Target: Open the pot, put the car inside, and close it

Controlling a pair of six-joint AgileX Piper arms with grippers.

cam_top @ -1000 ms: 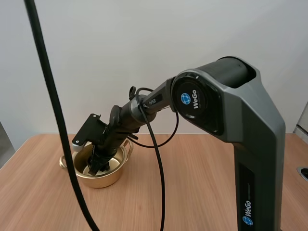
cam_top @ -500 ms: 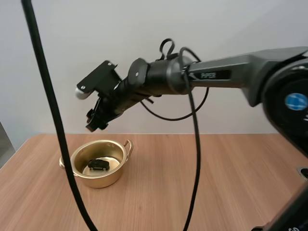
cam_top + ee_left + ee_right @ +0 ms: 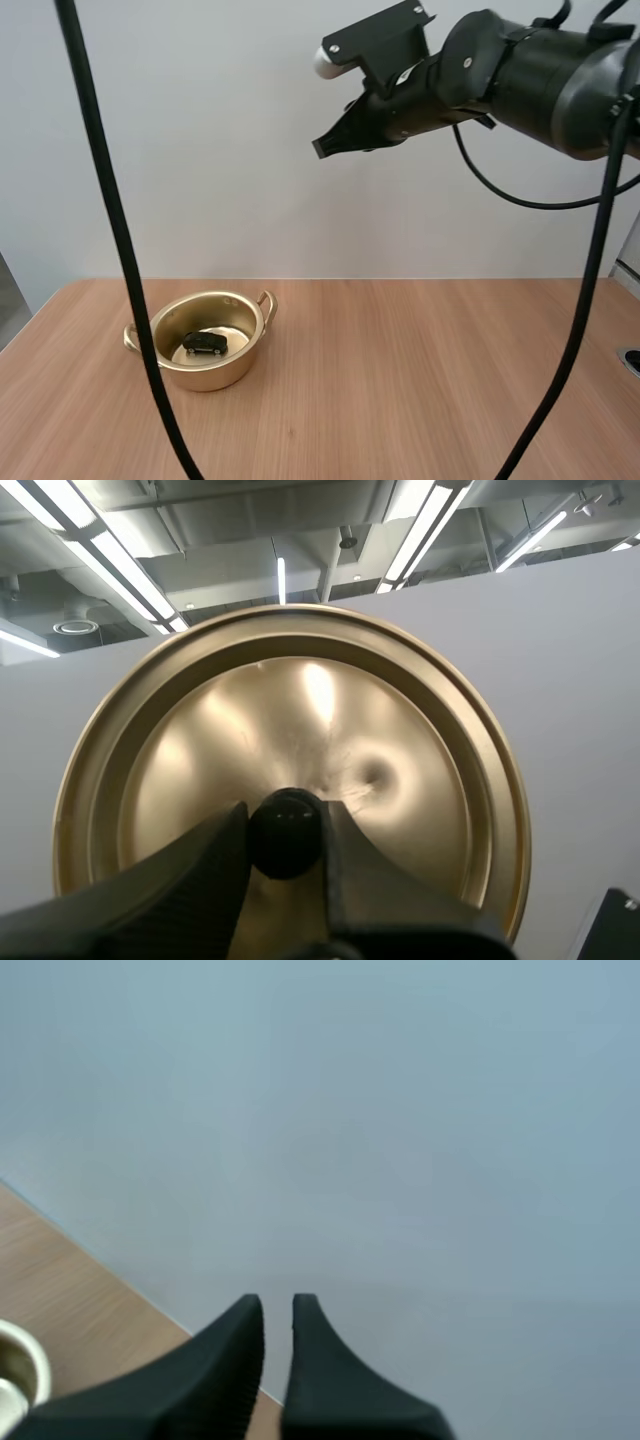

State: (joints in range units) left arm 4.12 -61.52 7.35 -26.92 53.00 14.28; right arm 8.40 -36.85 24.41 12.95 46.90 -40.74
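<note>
Higher above pot (image 3: 215, 375), right end effector (image 3: 322, 148)

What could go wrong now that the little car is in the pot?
1. The left gripper pinches the lid only by its small black knob, so the lid might tilt or slip on the way down.
2. The pot is open with the car inside. A lid set down off-centre could sit crooked on the rim or nudge the pot.
</note>
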